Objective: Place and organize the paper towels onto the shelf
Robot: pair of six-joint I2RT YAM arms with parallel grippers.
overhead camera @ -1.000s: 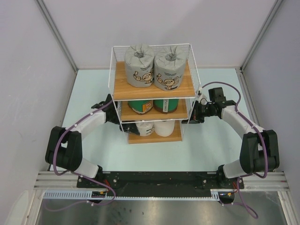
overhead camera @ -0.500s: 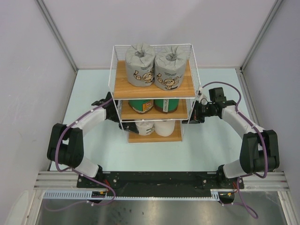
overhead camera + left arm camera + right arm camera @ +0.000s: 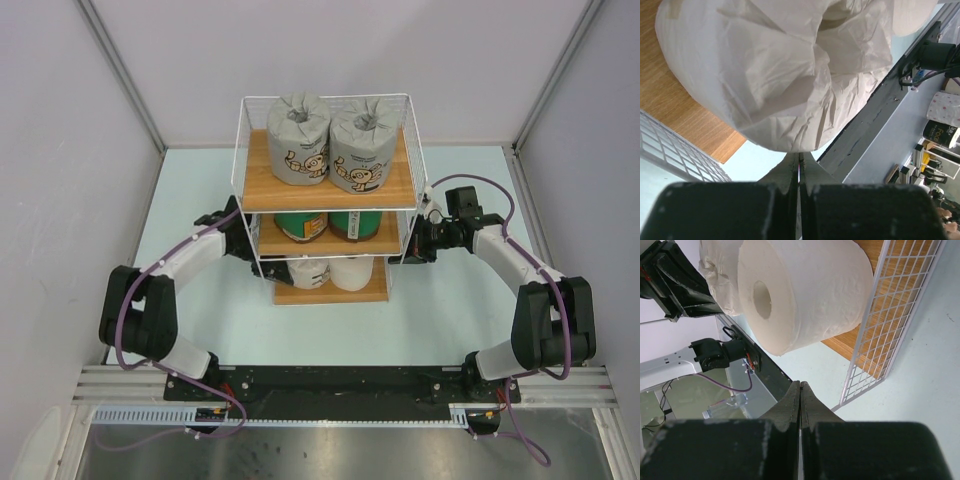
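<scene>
Pale mint-green desk (image 3: pixel 200 330) boxed in by plain white walls (image 3: pixel 60 150), seen from above. At the left side of the shelf (image 3: pixel 256 188) sits the left gripper (image 3: pixel 243 246), its jaws pressed together and empty. In its wrist view the tips lie just under a white-wrapped roll (image 3: pixel 780 75); whether they touch it is unclear. At the opposite side sits the right gripper (image 3: pixel 408 252), jaws likewise together and holding nothing. It is aimed at the lower edge of the white wire side grid (image 3: pixel 890 325), with the bare white roll (image 3: pixel 805 290) beyond.

All six paper towels (image 3: pixel 361 148) are on the shelf. Two grey cartoon-print rolls (image 3: pixel 299 140) stand upright on top, two green-wrapped rolls (image 3: pixel 300 226) sit on the middle tier, and the white pair sits side by side on the bottom. Boards are light-brown wood grain. The wrap is crinkled; the bare roll looks soft, with a hollow core.
</scene>
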